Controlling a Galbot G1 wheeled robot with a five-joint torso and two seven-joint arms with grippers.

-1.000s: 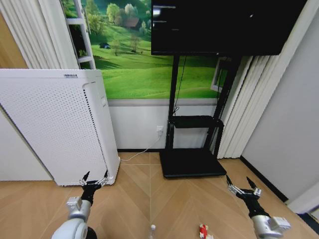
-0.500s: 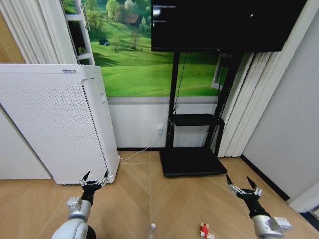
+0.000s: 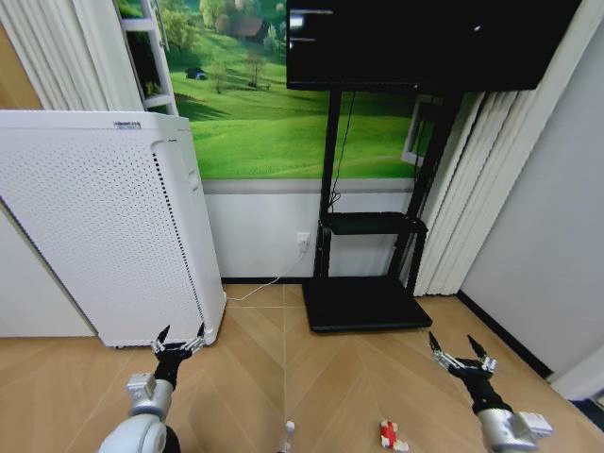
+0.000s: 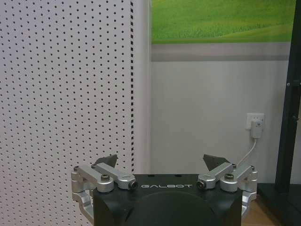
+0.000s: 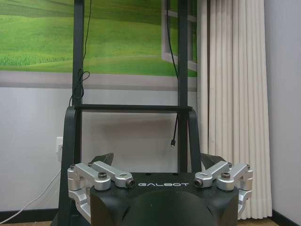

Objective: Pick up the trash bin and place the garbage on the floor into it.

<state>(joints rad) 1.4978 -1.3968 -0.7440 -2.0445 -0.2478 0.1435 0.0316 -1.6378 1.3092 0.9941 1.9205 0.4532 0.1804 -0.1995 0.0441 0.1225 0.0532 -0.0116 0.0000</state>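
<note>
A herringbone wood floor (image 3: pixel 274 363) ran to a white perforated appliance (image 3: pixel 104 226) and a black TV stand (image 3: pixel 366 302). Two litter pieces lay at the near edge: a clear bottle (image 3: pixel 287 438) and a red-and-white wrapper (image 3: pixel 389 435). The left gripper (image 3: pixel 179 336) and right gripper (image 3: pixel 463 351) hung low, both jaws spread wide, empty.

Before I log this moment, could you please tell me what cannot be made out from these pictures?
- Bottle, head view: cut off by the bottom edge, so only its top shows.
- Red-and-white wrapper, head view: too small to read or tell wrapper from can.
- Left gripper and right gripper are open and empty; the arms behind them are cut off by the bottom edge.
</note>
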